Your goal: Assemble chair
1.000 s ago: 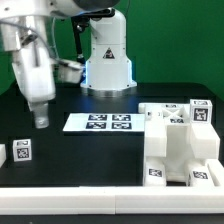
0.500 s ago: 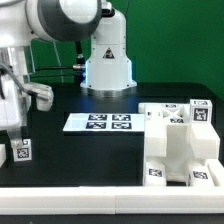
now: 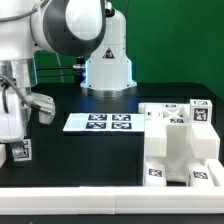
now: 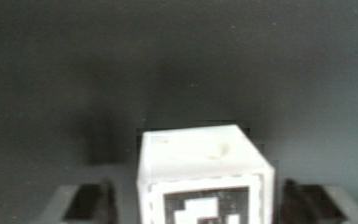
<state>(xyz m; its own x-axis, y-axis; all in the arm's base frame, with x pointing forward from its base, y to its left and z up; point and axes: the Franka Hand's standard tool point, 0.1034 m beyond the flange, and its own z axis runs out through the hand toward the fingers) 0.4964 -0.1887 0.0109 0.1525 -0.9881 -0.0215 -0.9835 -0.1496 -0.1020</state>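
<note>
Claw (image 4: pixel 190 200) part-open astride tagged white block (image 4: pixel 202 170), contact unclear.

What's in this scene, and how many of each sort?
Glossy white robot arm: 1
Flat white marker board: 1
Small white tagged plastic block, exterior view's left: 1
Heap of white tagged plastic chair parts: 1, pieces uncountable
Total: 4

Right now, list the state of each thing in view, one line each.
tool: down at the table, fingers on either side of the small tagged block; grip cannot be told.
small tagged block: upright on the table, tag facing the wrist camera.
cluster of chair parts: resting at the exterior view's right, untouched.
marker board: flat on the table, nothing on it.
</note>
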